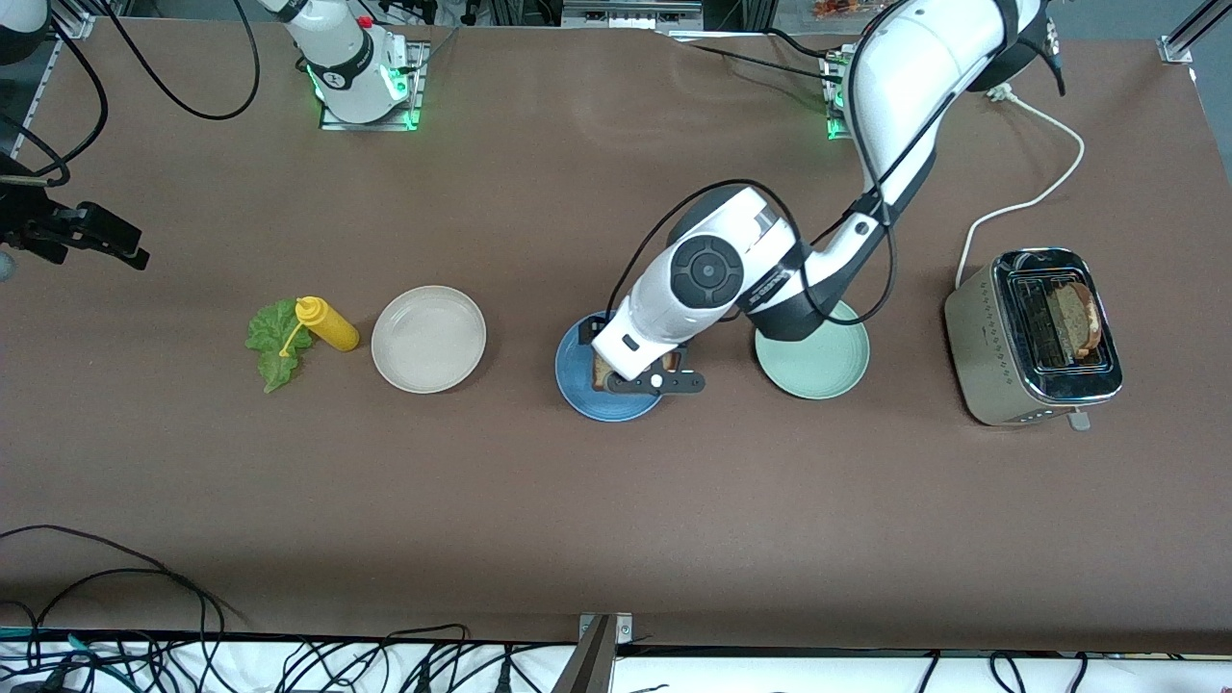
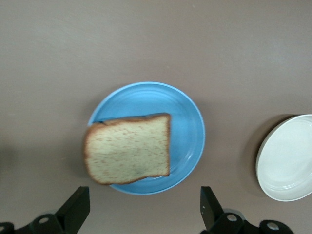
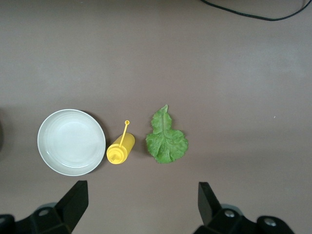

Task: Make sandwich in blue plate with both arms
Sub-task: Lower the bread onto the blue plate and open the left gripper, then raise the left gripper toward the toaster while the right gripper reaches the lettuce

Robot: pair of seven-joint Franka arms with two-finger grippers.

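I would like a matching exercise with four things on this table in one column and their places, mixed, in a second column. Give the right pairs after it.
Things:
1. bread slice
2. second bread slice
3. lettuce leaf
4. pale green plate

Places:
A. in a slot of the toaster
B. on the table beside the yellow squeeze bottle
C. on the blue plate, overhanging its rim
D. partly under the left arm, between the blue plate and the toaster

Pairs: 1-C, 2-A, 3-B, 4-D
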